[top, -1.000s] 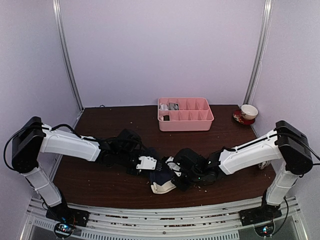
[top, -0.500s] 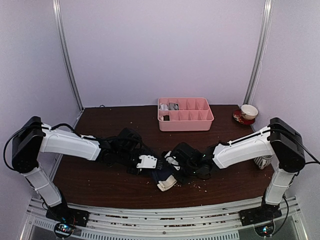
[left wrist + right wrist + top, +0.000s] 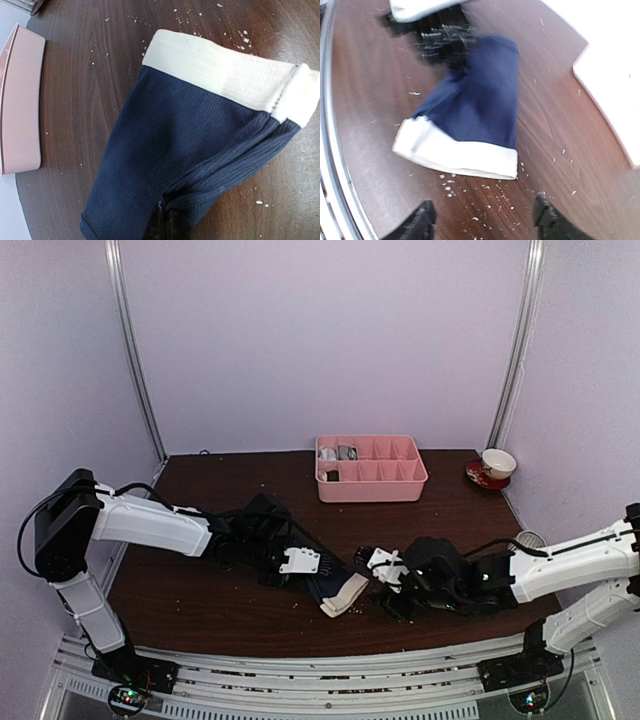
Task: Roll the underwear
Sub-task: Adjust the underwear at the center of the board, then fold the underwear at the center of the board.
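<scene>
- The navy underwear (image 3: 333, 585) lies near the middle of the table (image 3: 200, 595), folded into a narrow strip, its cream waistband (image 3: 349, 596) at the 4 o'clock end.
- The left gripper (image 3: 312, 572) is pinched together on the leg end at 10 o'clock. I judge it is pinning that end so the strip stays stretched flat for rolling.
- The right gripper (image 3: 384, 578) sits just beside the waistband at 3 o'clock, jaws apart, holding nothing and off the cloth. It seems placed to take the waistband end.
- The pink tray (image 3: 370, 488) stands well apart at 12 o'clock, and a cup (image 3: 498, 461) at 2 o'clock.
- The overhead view gives the layout. Only the left wrist view shows the fold line, the waistband's doubled corner and the fingers (image 3: 167, 226) on the hem.
- Only the right wrist view, though blurred, shows bare wood between its fingertips (image 3: 422, 220).
</scene>
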